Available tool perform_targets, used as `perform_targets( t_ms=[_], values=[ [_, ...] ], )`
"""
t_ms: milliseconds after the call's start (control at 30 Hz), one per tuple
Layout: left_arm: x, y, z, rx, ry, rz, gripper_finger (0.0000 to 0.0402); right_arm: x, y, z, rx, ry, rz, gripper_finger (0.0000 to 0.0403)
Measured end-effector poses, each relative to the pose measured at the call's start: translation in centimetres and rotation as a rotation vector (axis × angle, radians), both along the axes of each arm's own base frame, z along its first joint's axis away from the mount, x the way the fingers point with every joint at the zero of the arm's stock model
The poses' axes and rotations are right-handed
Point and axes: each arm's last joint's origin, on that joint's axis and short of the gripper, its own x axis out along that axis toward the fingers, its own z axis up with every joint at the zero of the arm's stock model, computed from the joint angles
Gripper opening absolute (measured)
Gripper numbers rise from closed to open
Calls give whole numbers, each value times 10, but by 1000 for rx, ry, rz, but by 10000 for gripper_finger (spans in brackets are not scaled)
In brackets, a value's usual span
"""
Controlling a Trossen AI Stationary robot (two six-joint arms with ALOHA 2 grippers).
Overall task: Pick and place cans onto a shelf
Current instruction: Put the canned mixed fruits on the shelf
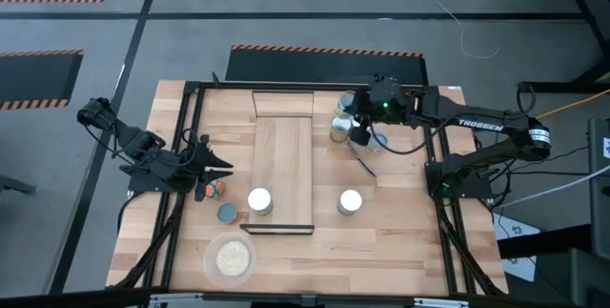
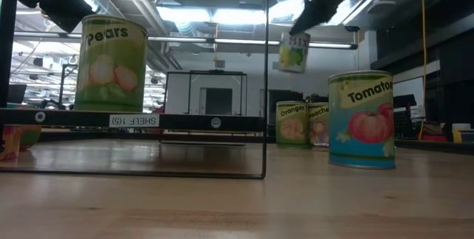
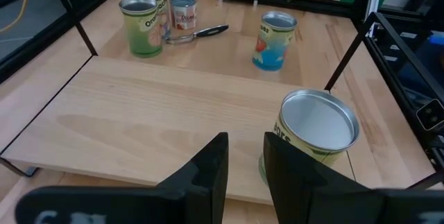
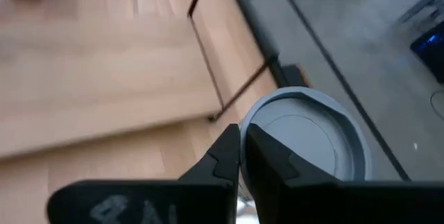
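Observation:
My right gripper (image 1: 361,133) is shut on a small can (image 2: 292,52) with a grey top (image 4: 305,137), held high above the table's far right part. Two cans, Orange (image 2: 292,124) and Peaches (image 2: 318,124), stand on the table below it. A Tomato can (image 1: 350,201) stands right of the shelf (image 1: 283,160). A Pears can (image 1: 259,200) stands on the shelf's near end. My left gripper (image 1: 217,165) waits left of the shelf, open by a narrow gap (image 3: 244,158), empty. My right gripper pinches the can's top rim (image 4: 248,125) at one side, one finger over the lid inside the rim and one outside the wall. The fingers come from above. The can hangs below them, tilted and clear of the table.
A small grey-blue can (image 1: 228,214) and a multicoloured object (image 1: 213,190) lie left of the shelf's near end. A dish of beige grains (image 1: 230,257) sits near the front edge. A dark thin object (image 3: 208,31) lies by the far cans. Black frame bars (image 1: 186,155) edge the table.

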Motion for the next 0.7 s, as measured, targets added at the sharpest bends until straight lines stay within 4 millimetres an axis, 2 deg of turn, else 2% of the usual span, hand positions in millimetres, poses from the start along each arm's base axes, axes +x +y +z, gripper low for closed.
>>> perform_targets(
  t_ms=[167,333,500,700],
  values=[
    [0,0,0,0,0,0,86,13,-3,15,-32,-80,24,25],
    [0,0,0,0,0,0,86,45,-7,16,-26,-117,138,25],
    [0,0,0,0,0,0,86,85,-17,5,-7,-83,157,25],
    [0,0,0,0,0,0,85,127,-29,-21,42,-22,191,25]
  ],
)
